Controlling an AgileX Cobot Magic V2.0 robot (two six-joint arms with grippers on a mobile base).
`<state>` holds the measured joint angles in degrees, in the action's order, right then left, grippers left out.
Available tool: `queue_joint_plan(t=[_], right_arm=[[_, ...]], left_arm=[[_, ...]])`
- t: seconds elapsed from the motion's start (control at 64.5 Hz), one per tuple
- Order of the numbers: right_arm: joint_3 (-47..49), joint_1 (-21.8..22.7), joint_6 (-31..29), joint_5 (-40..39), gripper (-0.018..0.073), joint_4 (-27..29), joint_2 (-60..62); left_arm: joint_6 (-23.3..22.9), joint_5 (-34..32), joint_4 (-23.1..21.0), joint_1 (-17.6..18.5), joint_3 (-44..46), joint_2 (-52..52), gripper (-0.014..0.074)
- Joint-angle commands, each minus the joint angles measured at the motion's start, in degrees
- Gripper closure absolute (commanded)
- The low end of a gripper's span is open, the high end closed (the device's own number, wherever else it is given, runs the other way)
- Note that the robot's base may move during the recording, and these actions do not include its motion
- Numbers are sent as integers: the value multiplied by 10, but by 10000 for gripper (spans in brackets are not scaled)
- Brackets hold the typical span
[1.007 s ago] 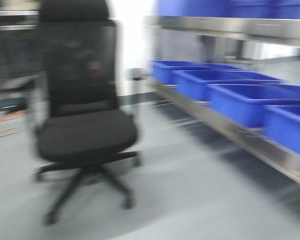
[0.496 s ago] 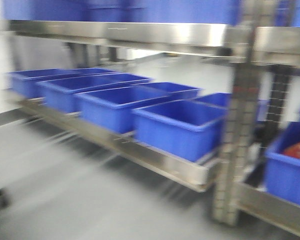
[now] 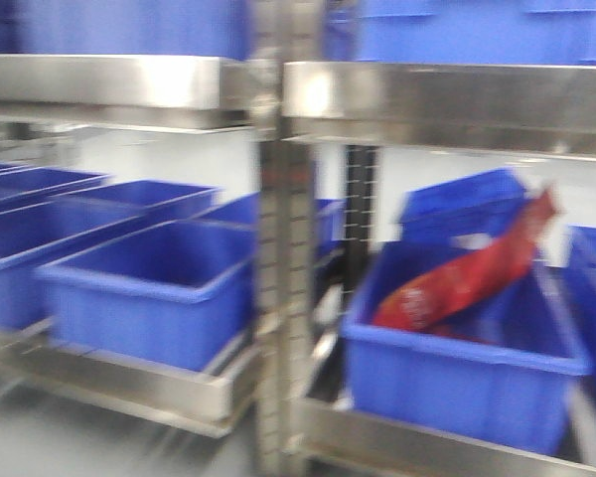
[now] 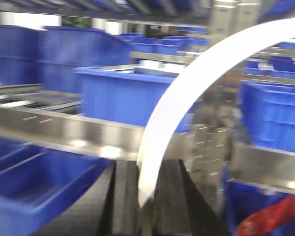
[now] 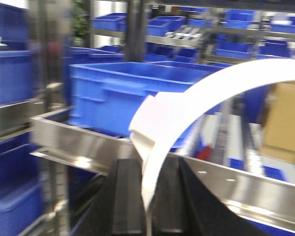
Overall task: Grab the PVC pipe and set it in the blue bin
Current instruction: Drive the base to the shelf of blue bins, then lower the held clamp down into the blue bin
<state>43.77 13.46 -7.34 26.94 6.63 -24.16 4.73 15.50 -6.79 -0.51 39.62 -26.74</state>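
Front view, blurred: a steel rack (image 3: pixel 278 298) carries rows of bins. The blue bin (image 3: pixel 457 393) at lower right holds a red packet (image 3: pixel 467 283). No arm and no pipe appear here. Left wrist view: the left gripper (image 4: pixel 147 167) is clamped on the lower end of a PVC pipe (image 4: pixel 196 81), which arches up and to the right in front of the shelved bins. Right wrist view: the right gripper (image 5: pixel 146 167) is likewise clenched on a second PVC pipe (image 5: pixel 211 91), held above a shelf rail. Assessment: the grasp is complete, but neither piece lies in a bin — final approach and release remain.
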Motion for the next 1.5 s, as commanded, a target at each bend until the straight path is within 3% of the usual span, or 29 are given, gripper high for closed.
queue_joint_plan(t=[0.0,1.488], right_arm=[[0,0,-2,-17,722,-3,2],[0,0,-2,-17,722,-3,2]], left_arm=[[-2,-15,-3,4,0,2,707],[-2,-15,-3,4,0,2,707]])
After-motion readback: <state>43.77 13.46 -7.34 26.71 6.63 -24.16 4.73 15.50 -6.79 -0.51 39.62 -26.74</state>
